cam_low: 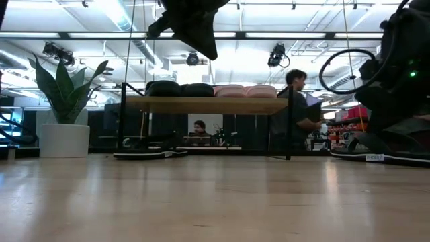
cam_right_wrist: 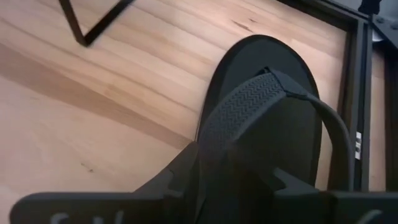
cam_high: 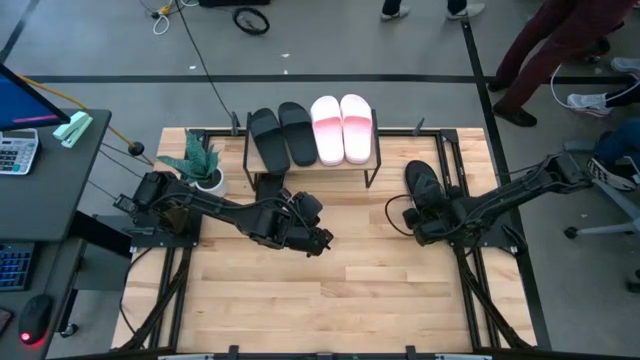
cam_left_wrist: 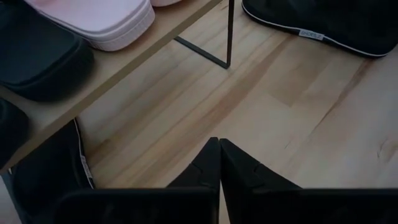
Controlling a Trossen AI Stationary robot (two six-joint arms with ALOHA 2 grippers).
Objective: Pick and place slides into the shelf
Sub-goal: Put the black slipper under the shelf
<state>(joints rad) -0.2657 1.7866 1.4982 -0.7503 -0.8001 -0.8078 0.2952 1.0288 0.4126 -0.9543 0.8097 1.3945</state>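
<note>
Pincer work first: the right pincer point(cam_high: 428, 212) sits low at the right side of the table point(cam_high: 330, 290), its fingers either side of the strap of a black slide point(cam_right_wrist: 267, 118) lying there, though whether it pinches the strap or merely straddles it I cannot tell; the left pincer point(cam_high: 322, 243) hangs above the table's middle, in front of the shelf, pressed together on nothing. Going by size next, the shelf point(cam_high: 366, 160) stands at the far edge of the table with four slides on its top board: two black slides point(cam_high: 280, 135) on the left and two pale pink slides point(cam_high: 341, 127) on the right. Under the shelf, one more black slide point(cam_low: 142, 154) lies on the table near the left legs. By my reading, four of the six are placed, one is being taken up at the right, and one more beneath the board may not yet count as shelved. A potted plant point(cam_high: 203, 165) stands just left of the shelf.
</note>
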